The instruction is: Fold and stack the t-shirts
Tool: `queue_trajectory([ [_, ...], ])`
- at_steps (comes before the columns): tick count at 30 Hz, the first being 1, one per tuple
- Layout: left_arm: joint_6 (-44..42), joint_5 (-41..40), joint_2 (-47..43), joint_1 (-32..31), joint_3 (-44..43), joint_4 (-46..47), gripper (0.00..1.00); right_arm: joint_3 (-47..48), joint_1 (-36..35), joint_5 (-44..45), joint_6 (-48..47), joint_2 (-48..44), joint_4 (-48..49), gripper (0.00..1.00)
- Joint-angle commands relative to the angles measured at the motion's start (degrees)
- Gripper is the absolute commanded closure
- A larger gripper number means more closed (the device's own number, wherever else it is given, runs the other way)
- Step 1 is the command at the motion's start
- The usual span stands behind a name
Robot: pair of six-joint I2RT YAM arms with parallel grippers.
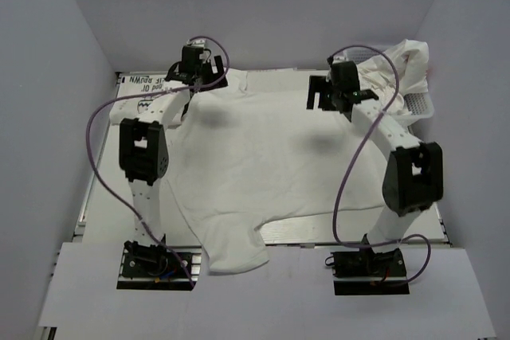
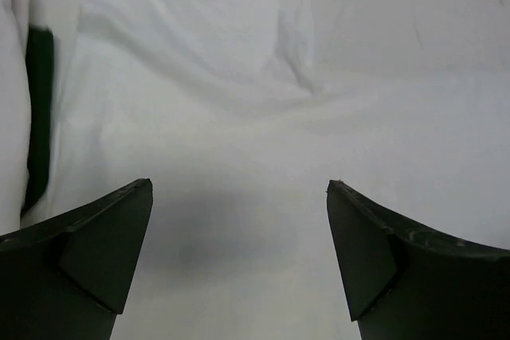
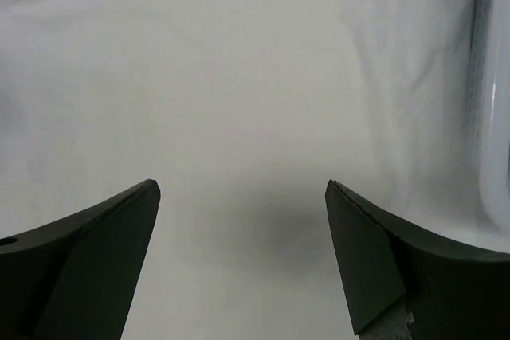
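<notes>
Step in hand, as judged: starting the first fold on the white t-shirt (image 1: 255, 157), which lies spread flat at the table's centre, while more shirts (image 1: 406, 61) sit heaped in the basket (image 1: 422, 107) at 2 o'clock. Both arms reach over its far edge, the left gripper (image 2: 239, 183) at 11 o'clock and the right gripper (image 3: 241, 183) at 1 o'clock, each released, jaws wide and empty above the cloth. Next move calls for lowering both, pinching that edge evenly, and drawing it toward 6 o'clock.
</notes>
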State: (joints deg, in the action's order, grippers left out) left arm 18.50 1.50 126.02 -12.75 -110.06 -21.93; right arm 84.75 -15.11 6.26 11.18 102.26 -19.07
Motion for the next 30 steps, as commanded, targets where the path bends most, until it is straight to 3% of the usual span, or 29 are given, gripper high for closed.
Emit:
queue_trajectory([
  [1, 2.8, -2.1, -14.2, -2.7, 13.4, -4.4, 0.0, -11.7, -0.8, 1.4, 3.5, -4.4, 2.7, 0.1],
  [2, 2.8, -2.1, -16.2, -3.6, 20.9, -3.8, 0.0, -16.2, -1.0, 1.4, 4.0, -6.0, 2.9, 0.1],
  [6, 4.2, -4.8, -19.2, -4.8, 29.9, -3.2, 0.0, -20.4, -1.0, 1.7, 5.6, -7.3, 3.3, 0.1],
  [16, 8.5, -9.3, -8.8, -5.4, 25.6, -6.3, 0.0, -18.7, -0.2, 5.0, 7.0, 1.6, 4.7, 0.1],
  [22, 8.0, -9.2, 4.9, -4.8, 10.5, -11.3, 0.0, -12.4, 0.5, 7.0, 7.9, 9.8, 2.8, 0.1],
  [24, 8.0, -7.6, 7.2, -4.3, 7.7, -11.3, 0.0, -10.6, 1.4, 5.3, 7.8, 12.1, 3.2, 0.1],
  [30, 5.3, -10.9, 13.8, -3.6, -11.6, -16.6, 0.0, -0.9, 1.7, 1.6, 2.6, 14.9, -0.4, 0.1],
])
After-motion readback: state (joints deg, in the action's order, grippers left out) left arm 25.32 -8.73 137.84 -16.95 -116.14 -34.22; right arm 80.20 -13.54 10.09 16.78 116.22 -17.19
